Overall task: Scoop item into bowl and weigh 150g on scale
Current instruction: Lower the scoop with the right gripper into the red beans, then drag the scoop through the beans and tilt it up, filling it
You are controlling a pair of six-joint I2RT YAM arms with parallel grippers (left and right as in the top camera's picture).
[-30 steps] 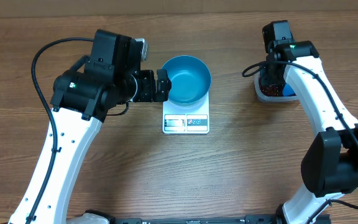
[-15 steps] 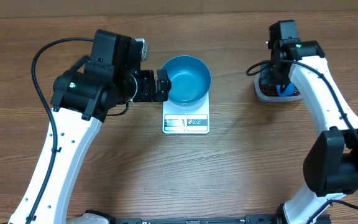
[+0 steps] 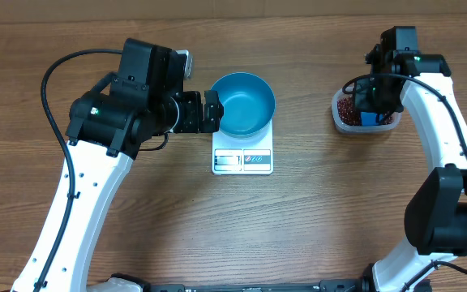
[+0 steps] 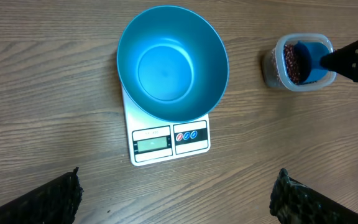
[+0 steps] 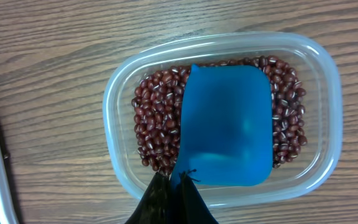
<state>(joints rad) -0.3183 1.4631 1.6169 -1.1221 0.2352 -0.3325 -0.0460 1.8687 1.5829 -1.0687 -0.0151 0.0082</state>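
Clearly the bowl [image 3: 246, 104] is sitting empty on the scale [image 3: 242, 161], left hand [image 4: 178, 186] gaping. At three o'clock, right hand [image 5: 173, 194] is gripping a scoop [image 5: 225, 134] over beans [image 5: 160, 118].

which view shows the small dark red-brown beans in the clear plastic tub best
The right wrist view: the small dark red-brown beans lie close up, single beans distinct around the blue plastic scoop in the clear plastic tub. Overhead and left wrist views show only a small reddish patch.
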